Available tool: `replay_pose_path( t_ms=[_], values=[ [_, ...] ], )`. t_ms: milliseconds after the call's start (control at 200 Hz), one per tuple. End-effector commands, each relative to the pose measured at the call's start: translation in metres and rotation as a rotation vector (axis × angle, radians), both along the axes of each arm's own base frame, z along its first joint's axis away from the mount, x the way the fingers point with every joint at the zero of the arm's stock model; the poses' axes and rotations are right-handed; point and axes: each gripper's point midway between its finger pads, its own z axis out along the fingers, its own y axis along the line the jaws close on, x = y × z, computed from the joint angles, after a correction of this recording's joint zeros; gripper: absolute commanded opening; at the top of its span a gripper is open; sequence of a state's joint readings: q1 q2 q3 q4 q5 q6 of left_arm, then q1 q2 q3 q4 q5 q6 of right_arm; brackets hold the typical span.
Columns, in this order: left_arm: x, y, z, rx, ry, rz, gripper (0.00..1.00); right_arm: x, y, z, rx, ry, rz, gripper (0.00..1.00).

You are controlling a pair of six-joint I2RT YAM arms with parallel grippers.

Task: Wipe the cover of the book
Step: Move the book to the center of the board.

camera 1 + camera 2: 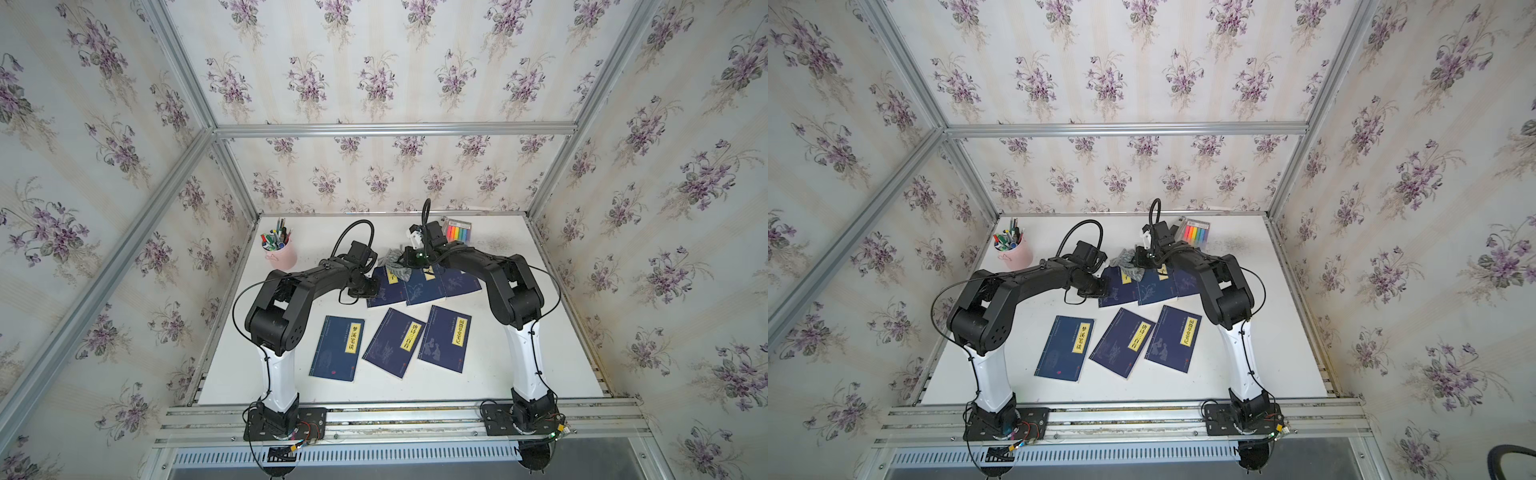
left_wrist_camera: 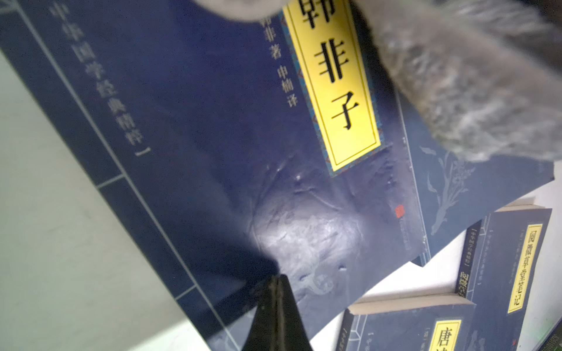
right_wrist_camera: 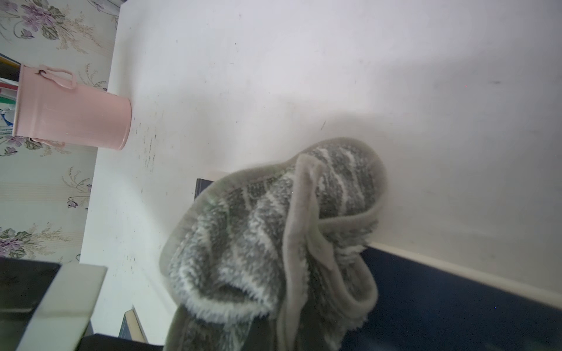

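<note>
The book (image 2: pixel 213 152), dark blue with a yellow title strip, lies leftmost in the back row in both top views (image 1: pixel 386 293) (image 1: pixel 1119 293). My left gripper (image 2: pixel 278 281) is shut with nothing in it, and its tip rests on the cover near a lower corner (image 1: pixel 376 287). My right gripper (image 1: pixel 402 261) is shut on a grey striped fluffy cloth (image 3: pixel 273 243). The cloth hangs over the book's far end (image 1: pixel 395 269) (image 2: pixel 471 91) and hides the right fingers in the right wrist view.
Two more blue books (image 1: pixel 424 289) (image 1: pixel 459 282) overlap beside the wiped one. Three others (image 1: pixel 337 347) (image 1: pixel 395 343) (image 1: pixel 444 338) lie nearer the front. A pink pen cup (image 1: pixel 280 251) stands back left, and a highlighter pack (image 1: pixel 457 230) lies at the back.
</note>
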State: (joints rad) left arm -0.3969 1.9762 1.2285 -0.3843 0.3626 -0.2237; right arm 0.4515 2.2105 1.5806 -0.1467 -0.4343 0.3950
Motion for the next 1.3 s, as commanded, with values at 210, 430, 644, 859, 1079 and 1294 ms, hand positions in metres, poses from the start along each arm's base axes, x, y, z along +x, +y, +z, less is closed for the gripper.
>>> replay_pose_path(
  t_ms=[210, 430, 644, 859, 1079, 1294],
  values=[
    [-0.013, 0.026, 0.003, 0.157, 0.041, -0.014, 0.00, -0.006, -0.051, 0.034, -0.166, -0.118, -0.112, 0.00],
    [0.003, 0.021, 0.040, 0.147, -0.045, -0.046, 0.01, -0.021, -0.106, 0.038, -0.292, -0.137, -0.213, 0.00],
    [0.015, -0.011, 0.073, 0.091, -0.102, -0.090, 0.38, -0.036, -0.131, 0.022, -0.287, -0.103, -0.243, 0.00],
    [0.019, -0.049, 0.070, 0.127, -0.095, -0.092, 0.68, -0.044, -0.133, 0.007, -0.290, -0.083, -0.234, 0.00],
    [0.026, -0.074, 0.039, 0.218, -0.070, -0.054, 0.70, -0.046, -0.134, 0.002, -0.286, -0.082, -0.228, 0.00],
    [0.032, -0.069, 0.024, 0.335, -0.071, -0.024, 0.70, -0.050, -0.142, -0.004, -0.296, -0.076, -0.232, 0.00]
  ],
)
